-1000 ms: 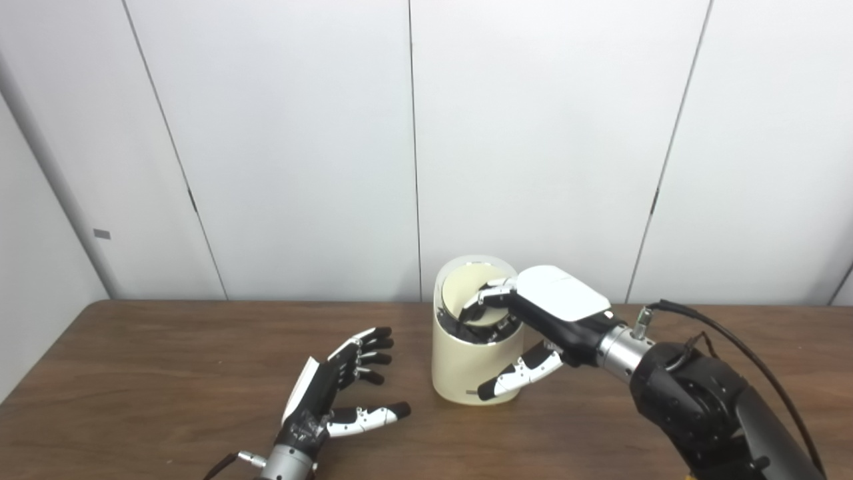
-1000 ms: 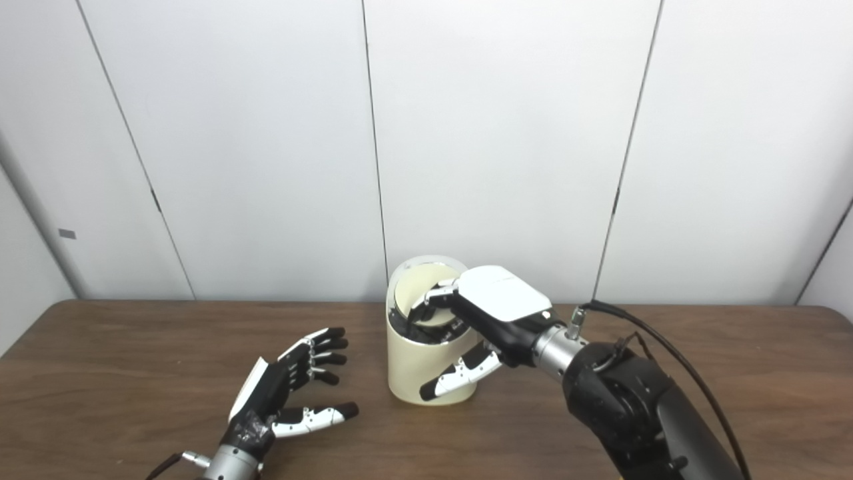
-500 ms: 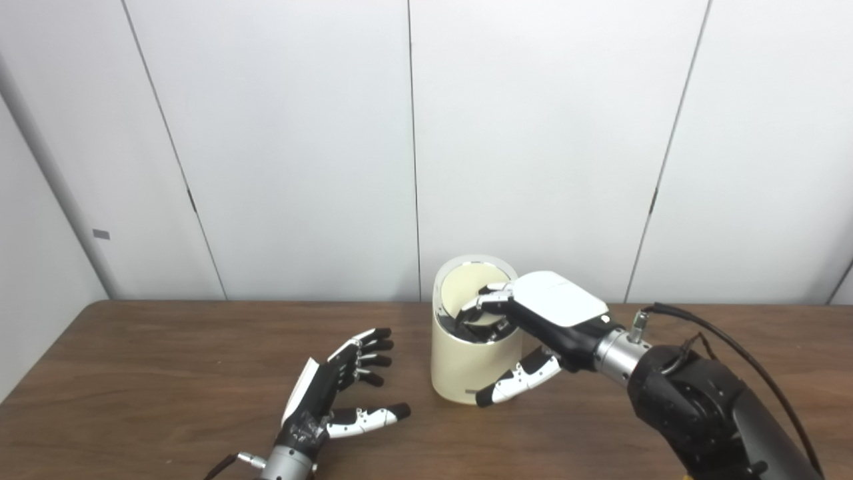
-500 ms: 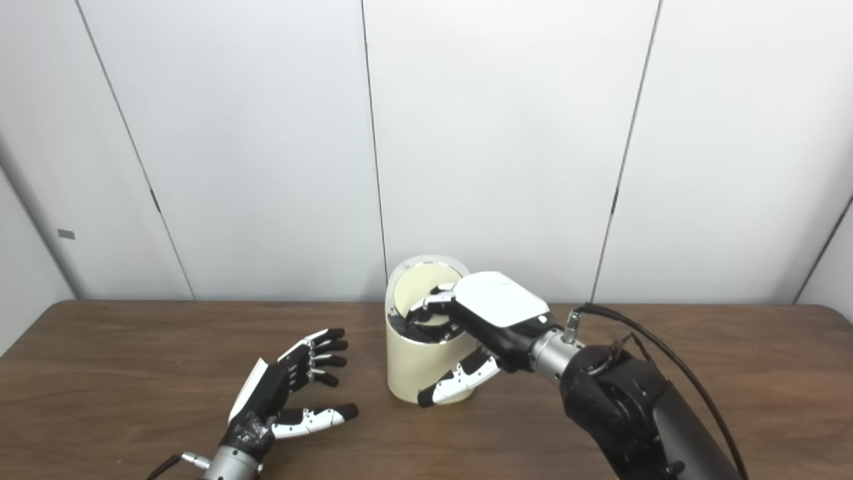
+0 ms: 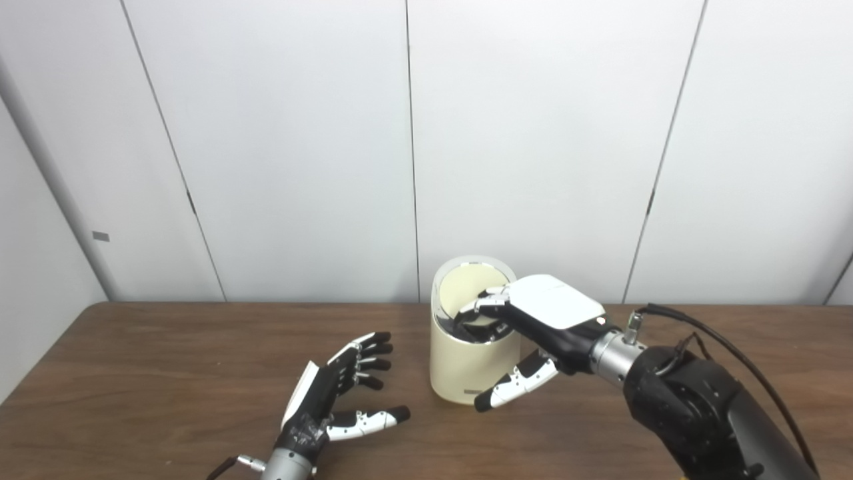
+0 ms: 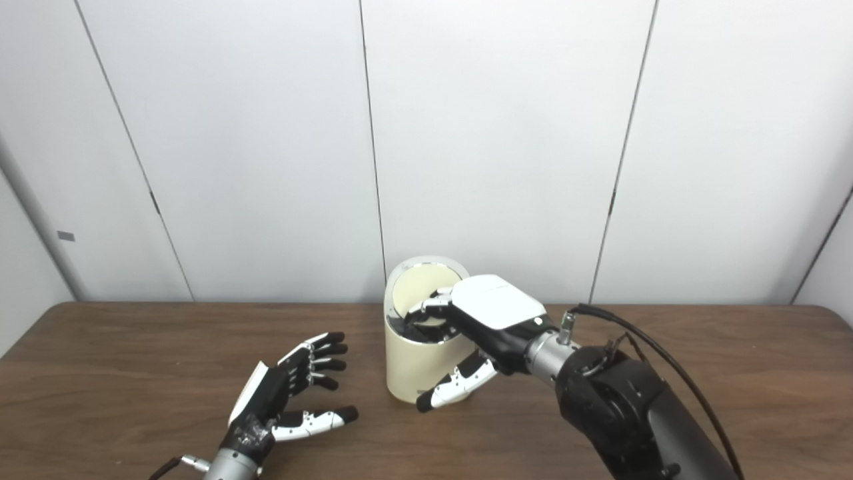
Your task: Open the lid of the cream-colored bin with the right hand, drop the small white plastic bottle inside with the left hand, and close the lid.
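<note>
The table (image 5: pixel 133 373) is bare brown wood running the full width in front of me, white wall panels behind its far edge. My right arm (image 5: pixel 700 413) comes in from the near right corner, a black cable looping off its wrist. The bin (image 5: pixel 466 363) stands a little past the middle of the tabletop, toward the far edge, with its lid (image 5: pixel 470 293) lying down within the rim, its pale top facing me. My right hand (image 5: pixel 533 320) is at the bin's rim: the fingers (image 5: pixel 490 301) curl against the lid, and the thumb (image 5: pixel 510 388) hangs loose down the front wall, so I grip nothing, only touch. I judge I am in the closing step, with the lid shut or nearly so; the next move calls for pulling my fingers clear of it. My left hand (image 5: pixel 333 393) lies near the front edge, left of the bin and well apart from it, fingers spread and empty, out of the way. I see no bottle anywhere on the tabletop; I take it to be inside the bin, though the lid does not let me confirm that.
</note>
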Available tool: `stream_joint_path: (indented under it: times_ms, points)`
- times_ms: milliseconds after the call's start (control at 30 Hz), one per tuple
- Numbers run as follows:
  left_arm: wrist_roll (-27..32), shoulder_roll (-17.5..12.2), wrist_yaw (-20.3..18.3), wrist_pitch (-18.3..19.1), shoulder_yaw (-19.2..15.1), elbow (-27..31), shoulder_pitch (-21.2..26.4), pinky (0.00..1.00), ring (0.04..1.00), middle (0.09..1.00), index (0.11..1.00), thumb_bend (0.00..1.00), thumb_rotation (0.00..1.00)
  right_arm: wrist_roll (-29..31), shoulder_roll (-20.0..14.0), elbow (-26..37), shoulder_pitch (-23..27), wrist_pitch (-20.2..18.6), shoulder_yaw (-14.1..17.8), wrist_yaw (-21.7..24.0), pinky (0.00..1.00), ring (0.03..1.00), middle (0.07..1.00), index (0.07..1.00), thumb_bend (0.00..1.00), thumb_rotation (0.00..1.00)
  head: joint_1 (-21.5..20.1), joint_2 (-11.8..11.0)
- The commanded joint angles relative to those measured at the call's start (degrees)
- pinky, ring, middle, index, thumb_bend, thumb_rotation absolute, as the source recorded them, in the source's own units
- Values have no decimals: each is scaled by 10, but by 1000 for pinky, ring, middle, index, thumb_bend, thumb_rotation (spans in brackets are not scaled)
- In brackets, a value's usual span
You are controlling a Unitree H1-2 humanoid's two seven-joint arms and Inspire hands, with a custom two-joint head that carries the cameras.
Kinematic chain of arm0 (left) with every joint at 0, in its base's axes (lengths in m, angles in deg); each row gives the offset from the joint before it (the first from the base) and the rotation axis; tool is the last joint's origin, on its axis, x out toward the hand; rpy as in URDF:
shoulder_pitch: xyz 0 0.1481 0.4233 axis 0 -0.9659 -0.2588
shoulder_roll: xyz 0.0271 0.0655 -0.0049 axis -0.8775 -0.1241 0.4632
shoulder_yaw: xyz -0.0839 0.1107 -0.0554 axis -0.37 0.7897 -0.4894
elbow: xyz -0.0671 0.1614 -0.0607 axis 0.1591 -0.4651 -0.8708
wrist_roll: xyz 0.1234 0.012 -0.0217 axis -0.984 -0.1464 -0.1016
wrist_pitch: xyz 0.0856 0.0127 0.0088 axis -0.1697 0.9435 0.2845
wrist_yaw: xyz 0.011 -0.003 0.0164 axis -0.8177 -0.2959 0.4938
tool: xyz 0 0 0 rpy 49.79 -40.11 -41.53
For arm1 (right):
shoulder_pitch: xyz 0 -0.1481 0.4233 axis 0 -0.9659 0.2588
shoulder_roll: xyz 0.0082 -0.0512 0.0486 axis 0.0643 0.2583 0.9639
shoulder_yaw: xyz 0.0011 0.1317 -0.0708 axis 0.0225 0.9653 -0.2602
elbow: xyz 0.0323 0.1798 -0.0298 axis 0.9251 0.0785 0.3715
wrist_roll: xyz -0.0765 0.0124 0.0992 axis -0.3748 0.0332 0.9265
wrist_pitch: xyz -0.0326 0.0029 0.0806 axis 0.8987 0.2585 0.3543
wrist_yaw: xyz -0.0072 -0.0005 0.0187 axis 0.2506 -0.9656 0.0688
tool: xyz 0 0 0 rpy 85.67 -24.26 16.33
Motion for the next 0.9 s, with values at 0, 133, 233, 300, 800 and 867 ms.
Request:
stream_joint_path:
  times_ms: [0, 133, 233, 300, 800, 867]
  points:
    - [3, -6, 7, -11, -3, 18, 16, 634, 752, 814, 849, 807, 114, -4, -12, -1, 9, -15, 6, 15, 881, 882, 797, 791, 691, 529, -1, 0]
    - [2, -6, 7, -11, -2, 18, 17, 637, 749, 814, 849, 804, 116, 12, -7, 8, 9, -12, 27, -6, 843, 872, 791, 787, 664, 518, -1, -1]
    - [2, -6, 7, -12, -2, 17, 18, 636, 747, 814, 851, 806, 127, 18, -1, 18, 11, -21, 43, -13, 838, 874, 800, 788, 654, 527, -1, -1]
    - [2, -6, 7, -13, -2, 15, 19, 635, 744, 812, 850, 807, 128, 24, 1, 24, 12, -26, 53, -16, 838, 874, 804, 790, 645, 515, -1, -2]
    - [9, -9, 2, -17, -2, 14, 21, 635, 746, 815, 848, 802, 119, 58, 21, -9, 5, 9, 106, -132, 631, 775, 794, 785, 629, 432, -1, -3]
    - [7, -9, 3, -18, -2, 14, 21, 631, 743, 812, 847, 803, 122, 67, 26, -12, -3, 16, 117, -155, 622, 769, 791, 775, 630, 417, -1, -3]
